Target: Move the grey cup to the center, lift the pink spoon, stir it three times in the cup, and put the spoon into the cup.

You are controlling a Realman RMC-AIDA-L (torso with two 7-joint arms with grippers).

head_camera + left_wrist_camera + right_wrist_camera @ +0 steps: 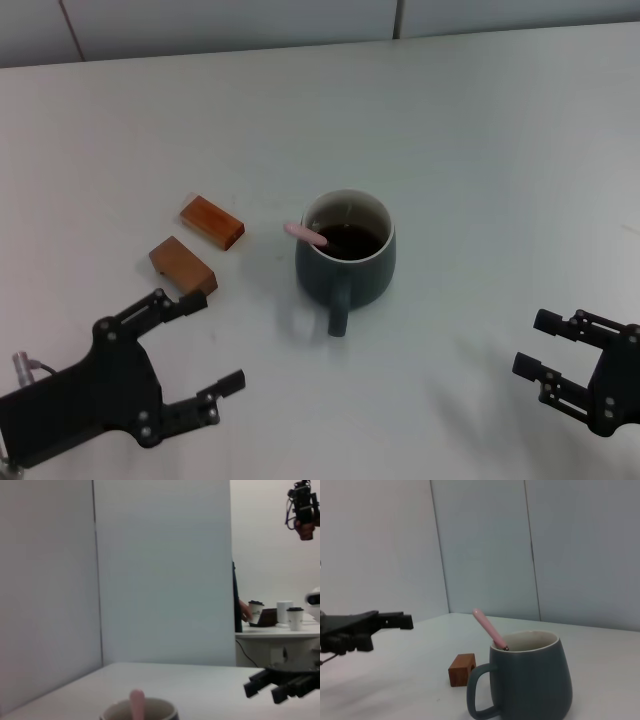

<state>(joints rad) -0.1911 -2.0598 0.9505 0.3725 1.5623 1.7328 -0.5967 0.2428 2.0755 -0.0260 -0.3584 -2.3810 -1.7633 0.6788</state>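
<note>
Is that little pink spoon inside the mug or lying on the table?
Inside. The pink spoon leans on the rim of the grey cup, its handle sticking out and its bowl down in the dark liquid.

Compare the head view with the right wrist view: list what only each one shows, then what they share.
Only the head view: the right gripper, open and empty, the dark liquid, and a second wooden block.

Only the right wrist view: the upper part of the wall panels behind the table.

Both: the grey cup holding the pink spoon, the left gripper open, and one wooden block.
</note>
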